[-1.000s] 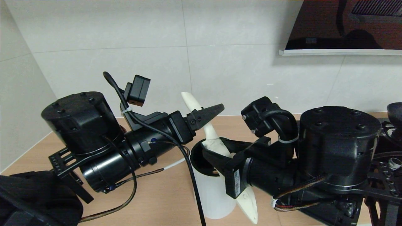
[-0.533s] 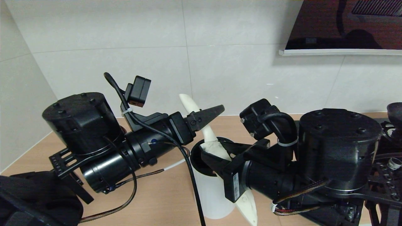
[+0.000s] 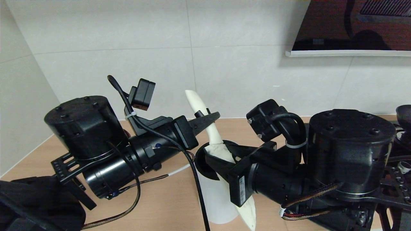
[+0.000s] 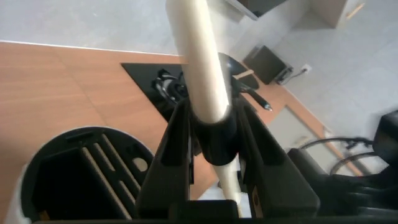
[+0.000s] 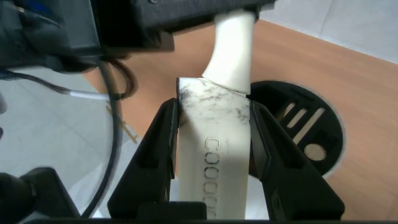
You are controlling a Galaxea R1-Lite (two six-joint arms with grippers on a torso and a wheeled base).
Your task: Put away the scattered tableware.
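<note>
Fingers (image 4: 177,140) of the left gripper (image 4: 211,121) are pinched on the round handle of the white utensil (image 3: 196,101), which passes straight between them. Fingers (image 5: 158,149) of the right gripper (image 5: 213,146) are pressed against both edges of the same utensil's broad flat part, lower down its length. The utensil thus stands steeply tilted in the air, held at two stations, handle end uppermost and flat end hanging low.

Just behind it stands the utensil holder (image 3: 218,199), a white cylinder with a black slotted top, on the wooden counter (image 3: 160,199).

Assessment: the step in hand is a two-arm regrip or handover ahead of stowing the utensil. The next move calls for one gripper to release. The other must then line the lower end up with a slot and lower it without tipping the holder.
</note>
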